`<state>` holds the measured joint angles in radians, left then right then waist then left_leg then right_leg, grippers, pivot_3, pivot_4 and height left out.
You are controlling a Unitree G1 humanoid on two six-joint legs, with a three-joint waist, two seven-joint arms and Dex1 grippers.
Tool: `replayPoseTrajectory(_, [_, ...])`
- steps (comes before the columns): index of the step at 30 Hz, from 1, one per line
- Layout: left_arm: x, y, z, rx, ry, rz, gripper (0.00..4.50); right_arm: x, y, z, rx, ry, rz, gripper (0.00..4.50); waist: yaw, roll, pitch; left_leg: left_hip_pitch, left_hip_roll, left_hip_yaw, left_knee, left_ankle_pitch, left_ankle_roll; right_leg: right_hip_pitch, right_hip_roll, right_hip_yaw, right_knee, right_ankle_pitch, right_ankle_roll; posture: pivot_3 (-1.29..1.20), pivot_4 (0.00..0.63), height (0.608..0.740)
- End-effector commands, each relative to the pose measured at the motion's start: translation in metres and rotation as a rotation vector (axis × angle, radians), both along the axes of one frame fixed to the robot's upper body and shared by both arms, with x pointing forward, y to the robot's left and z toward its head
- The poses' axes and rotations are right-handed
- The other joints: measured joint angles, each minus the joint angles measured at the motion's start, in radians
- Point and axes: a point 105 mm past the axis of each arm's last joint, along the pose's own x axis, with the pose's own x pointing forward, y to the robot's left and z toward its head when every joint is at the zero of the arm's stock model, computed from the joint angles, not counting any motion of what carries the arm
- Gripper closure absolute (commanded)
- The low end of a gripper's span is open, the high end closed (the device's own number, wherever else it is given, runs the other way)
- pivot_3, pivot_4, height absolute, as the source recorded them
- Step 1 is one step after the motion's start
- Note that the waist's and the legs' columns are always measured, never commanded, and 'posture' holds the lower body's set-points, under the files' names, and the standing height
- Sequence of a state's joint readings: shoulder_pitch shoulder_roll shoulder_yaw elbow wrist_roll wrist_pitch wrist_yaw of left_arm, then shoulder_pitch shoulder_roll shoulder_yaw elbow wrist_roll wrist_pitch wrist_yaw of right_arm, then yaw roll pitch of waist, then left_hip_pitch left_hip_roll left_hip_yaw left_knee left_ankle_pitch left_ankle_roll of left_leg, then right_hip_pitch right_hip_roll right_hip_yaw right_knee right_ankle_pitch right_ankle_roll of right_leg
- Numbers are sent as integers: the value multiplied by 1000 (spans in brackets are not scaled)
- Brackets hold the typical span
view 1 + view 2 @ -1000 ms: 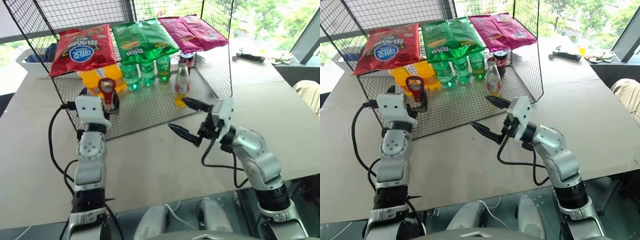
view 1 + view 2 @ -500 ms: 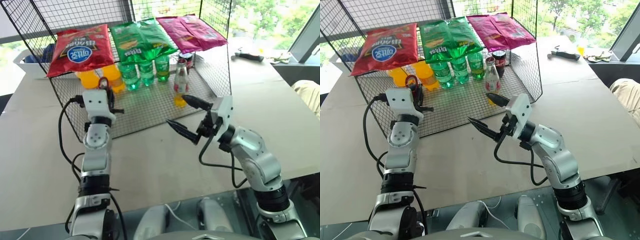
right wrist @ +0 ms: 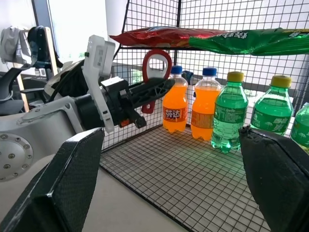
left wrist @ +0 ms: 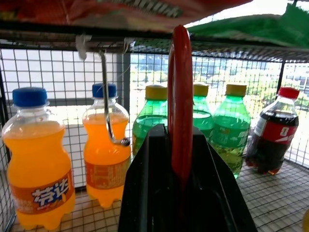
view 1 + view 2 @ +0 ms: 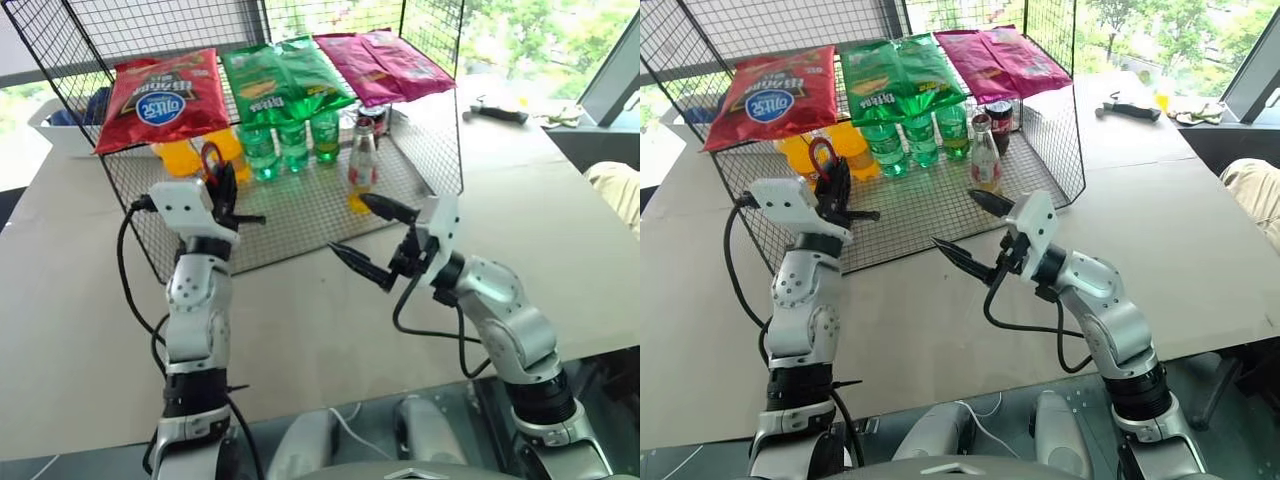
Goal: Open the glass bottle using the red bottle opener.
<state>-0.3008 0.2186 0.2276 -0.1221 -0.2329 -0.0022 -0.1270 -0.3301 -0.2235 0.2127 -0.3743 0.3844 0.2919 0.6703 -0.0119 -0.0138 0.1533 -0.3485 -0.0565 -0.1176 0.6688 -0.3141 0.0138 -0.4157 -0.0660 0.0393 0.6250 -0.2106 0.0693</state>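
Left eye view, upper left: left gripper [image 5: 222, 178] clamps the flat red bottle opener [image 5: 211, 160]; right gripper [image 5: 366, 238], centre, gapes wide below the slim glass bottle [image 5: 362, 163].

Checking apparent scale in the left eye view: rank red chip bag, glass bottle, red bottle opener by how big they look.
1. red chip bag, clearly largest.
2. glass bottle.
3. red bottle opener, smallest showing; its lower part is hidden in the left tool, and it sits nearer the camera, so its true size versus the bottle is unsure.
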Motion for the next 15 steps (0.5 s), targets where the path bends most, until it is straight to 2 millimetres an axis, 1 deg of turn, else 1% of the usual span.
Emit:
replayPoseTrajectory(1, [-7,3,16,-3,-52,12,4480,-5,3,7,25,-35,19,0,0,0,0,0,0,0,0,0,0,0,0,0,0,0,0,0,150,740])
replayPoseTrajectory(4, [-8,-6,10,-5,-21,-42,4480,-3,3,7,29,-28,19,0,0,0,0,0,0,0,0,0,0,0,0,0,0,0,0,0,150,740])
replayPoseTrajectory(8, [-13,-50,-11,-79,88,-320,4480,2,3,1,18,15,-7,0,1,0,0,0,0,0,0,0,0,0,0,0,0,0,0,0,150,740])
replayPoseTrajectory(10, [-18,-71,-18,-186,149,-479,4480,6,2,-4,2,47,-31,0,2,0,0,0,0,0,0,0,0,0,0,0,0,0,0,0,150,740])
replayPoseTrajectory(11, [-21,-77,-20,-215,167,-531,4480,8,2,-6,-3,61,-39,0,2,0,0,0,0,0,0,0,0,0,-1,0,0,0,0,0,150,740])
replayPoseTrajectory(13, [-29,-99,-25,-407,233,-725,4480,9,1,-18,-41,165,-28,0,-1,0,0,0,0,0,0,0,0,0,0,0,0,0,0,0,150,740])
replayPoseTrajectory(15, [-33,-107,-23,-538,258,-836,4480,9,0,-26,-66,252,-10,0,-1,0,0,0,1,0,0,0,0,0,0,0,0,0,0,0,150,740])
